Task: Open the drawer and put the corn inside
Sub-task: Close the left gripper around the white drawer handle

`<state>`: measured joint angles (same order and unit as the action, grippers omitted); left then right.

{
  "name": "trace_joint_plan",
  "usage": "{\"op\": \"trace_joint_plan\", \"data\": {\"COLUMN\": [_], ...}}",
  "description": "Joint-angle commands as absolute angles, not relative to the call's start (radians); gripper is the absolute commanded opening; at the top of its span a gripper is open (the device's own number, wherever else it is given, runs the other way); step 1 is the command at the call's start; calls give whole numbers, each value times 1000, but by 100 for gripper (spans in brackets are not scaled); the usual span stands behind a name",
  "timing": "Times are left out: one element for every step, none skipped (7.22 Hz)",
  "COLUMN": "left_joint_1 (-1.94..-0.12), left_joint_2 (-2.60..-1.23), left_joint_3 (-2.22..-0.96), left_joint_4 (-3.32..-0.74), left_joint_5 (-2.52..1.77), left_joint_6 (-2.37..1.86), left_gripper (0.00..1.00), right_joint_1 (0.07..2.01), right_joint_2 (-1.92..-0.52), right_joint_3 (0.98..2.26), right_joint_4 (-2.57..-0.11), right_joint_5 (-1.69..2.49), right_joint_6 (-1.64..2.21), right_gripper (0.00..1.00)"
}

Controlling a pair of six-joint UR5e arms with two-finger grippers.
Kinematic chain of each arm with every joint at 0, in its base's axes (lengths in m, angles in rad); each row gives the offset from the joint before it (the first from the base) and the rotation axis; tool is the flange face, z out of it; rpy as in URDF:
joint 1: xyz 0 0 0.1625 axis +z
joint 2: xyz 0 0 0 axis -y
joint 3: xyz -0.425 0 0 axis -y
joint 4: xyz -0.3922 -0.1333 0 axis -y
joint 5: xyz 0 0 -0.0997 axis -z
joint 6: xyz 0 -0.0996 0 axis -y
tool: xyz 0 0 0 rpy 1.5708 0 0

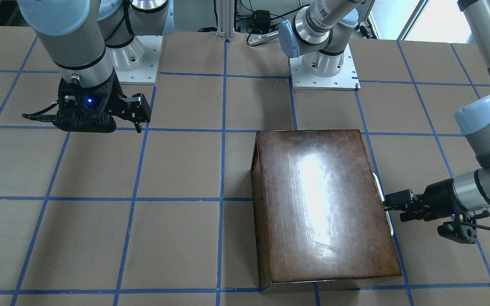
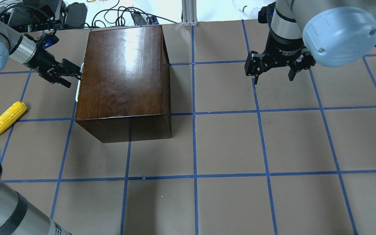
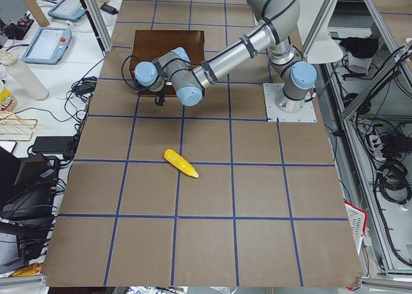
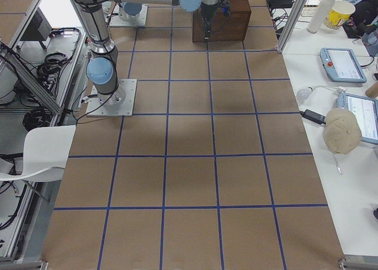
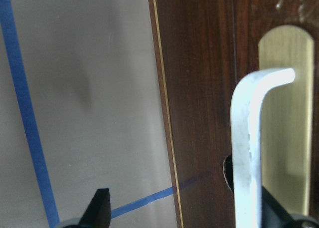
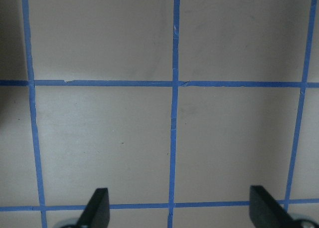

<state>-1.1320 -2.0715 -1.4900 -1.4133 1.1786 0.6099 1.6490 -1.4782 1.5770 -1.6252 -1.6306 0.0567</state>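
Note:
The glossy dark-brown box [image 2: 122, 71] stands on the table, and it also shows in the front view [image 1: 326, 204]. Its drawer is shut; the dark front panel [image 5: 199, 88] fills the right half of the left wrist view, with a silver handle [image 5: 249, 138] on a brass plate [image 5: 286, 88]. My left gripper [image 2: 72, 74] is open at the drawer front, the handle between its fingers, close to the right fingertip [image 5: 273, 210]. The yellow corn [image 2: 7, 117] lies on the table left of the box, apart from both grippers. My right gripper [image 2: 274, 70] is open and empty, hovering over bare table.
The table is brown paper with a blue tape grid [image 2: 194, 114]. The arm bases [image 1: 323, 68] are bolted at the robot's edge. Cables and boxes [image 2: 73, 13] lie beyond the far edge behind the box. In the left side view the corn [image 3: 181, 163] lies well in front of the box [image 3: 168, 43].

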Motion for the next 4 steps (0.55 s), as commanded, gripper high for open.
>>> {"op": "trace_joint_plan", "data": {"left_joint_1": [-1131,-1129,-1124,-1124], "left_joint_2": [-2072,-2074,-2074,-2072], "left_joint_3": [-1483,-1482,-1482,-1482], "left_joint_4": [-1413,-1413,-1413,-1413], "left_joint_5": [1180,1181,1181,1181], "left_joint_6": [615,615,626,626], "left_gripper": [100,100,100,100], "right_joint_1": [1649,1649,1649,1649], "right_joint_2": [-1479,-1479,-1479,-1477], "right_joint_3": [1577,1577,1577,1577], "right_joint_4": [-1625,-1624,-1624,-1624], "right_joint_5": [-1631,-1631,-1631,-1631], "right_joint_6": [57,57,57,57], "right_gripper": [100,100,100,100]}}
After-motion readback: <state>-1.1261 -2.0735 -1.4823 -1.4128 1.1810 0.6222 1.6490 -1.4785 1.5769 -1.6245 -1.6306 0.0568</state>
